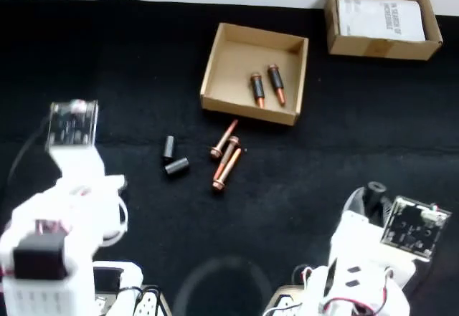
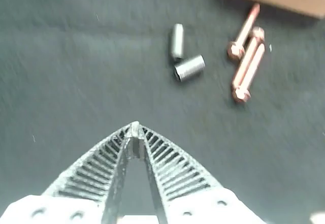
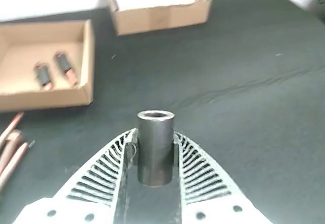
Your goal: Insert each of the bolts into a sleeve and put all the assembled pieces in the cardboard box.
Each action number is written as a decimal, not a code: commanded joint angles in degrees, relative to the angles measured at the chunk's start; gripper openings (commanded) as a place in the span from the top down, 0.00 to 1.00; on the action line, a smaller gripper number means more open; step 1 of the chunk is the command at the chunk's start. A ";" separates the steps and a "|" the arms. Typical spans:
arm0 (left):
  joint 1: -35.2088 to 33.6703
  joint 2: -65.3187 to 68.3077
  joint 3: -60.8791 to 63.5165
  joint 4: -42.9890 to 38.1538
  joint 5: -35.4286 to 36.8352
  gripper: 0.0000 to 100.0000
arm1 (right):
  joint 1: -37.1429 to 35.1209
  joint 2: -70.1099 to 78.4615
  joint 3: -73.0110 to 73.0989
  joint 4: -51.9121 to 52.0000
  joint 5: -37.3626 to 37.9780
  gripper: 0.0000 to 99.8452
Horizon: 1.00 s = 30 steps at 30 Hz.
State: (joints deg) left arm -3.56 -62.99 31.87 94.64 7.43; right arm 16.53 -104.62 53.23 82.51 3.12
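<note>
- The desk (image 1: 323,158), under its black cloth, carries everything, and we see open cloth between the two arms for the next join.
- The cardboard box (image 1: 244,108) sits at the far middle with two assembled pieces (image 1: 267,87) side by side on its floor, so we judge the job partly done.
- A second box (image 1: 380,47) with a printed sheet in it stands at the far right, well apart. It is no part of the job and we would keep deliveries out of it.
- The right gripper (image 3: 156,135) is at the near right, closed snugly around an upright sleeve (image 3: 156,150) with its bore facing up and open.
- The left gripper (image 2: 134,131) hangs over bare cloth with its tips pressed together and nothing between them.
- Three bolts (image 1: 226,155) lie loose just in front of the cardboard box, two of them touching along their length.
- We think the left arm should open, take the outermost bolt by its shank and keep the head free.
- That tight pair is the snag: a careless pinch could drag both bolts.
- Two loose sleeves (image 1: 173,157) rest near the bolts, touching at a corner, and a sweep past them could set them rolling.
- For the join, we would line the shank up with the bore before pushing, since a tilt may jam.
</note>
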 commanded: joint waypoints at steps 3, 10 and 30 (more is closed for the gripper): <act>4.97 17.45 -14.02 6.24 6.15 0.99 | 4.97 -0.40 6.29 -9.63 0.35 0.99; 18.33 20.70 -13.23 6.24 11.25 0.99 | 10.15 -0.57 16.04 -24.48 -8.53 0.99; 25.89 52.97 -24.92 -3.52 22.33 0.99 | 12.09 -0.57 36.97 -58.42 -16.09 0.99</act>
State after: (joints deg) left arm 21.58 -13.05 12.26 92.53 26.86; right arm 27.25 -104.70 88.75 29.85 -13.41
